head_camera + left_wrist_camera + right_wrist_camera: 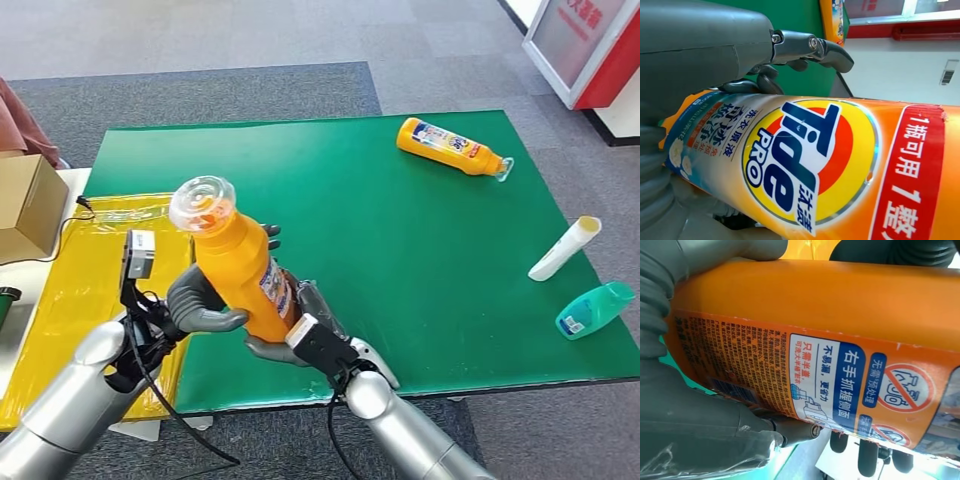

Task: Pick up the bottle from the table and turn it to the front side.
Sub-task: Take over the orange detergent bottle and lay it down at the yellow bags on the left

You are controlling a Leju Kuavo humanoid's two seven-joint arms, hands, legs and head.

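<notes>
An orange detergent bottle [238, 260] with a clear cap is lifted off the green table [423, 260], tilted with its cap up and toward me. My left hand [200, 300] is open at its left side, and my right hand [302, 335] holds its lower end from beneath. The left wrist view shows the bottle's front label [806, 160] with my left hand's fingers [806, 47] stretched out past it. In the right wrist view the back label [828, 375] with small print faces the camera, my right hand's thumb [791, 432] along the bottle's plain orange side.
A second orange bottle [451, 146] lies at the table's far right. A white tube [564, 248] and a teal bottle [595, 309] lie near the right edge. A yellow sheet [90, 270] and a cardboard box [26, 205] are on the left.
</notes>
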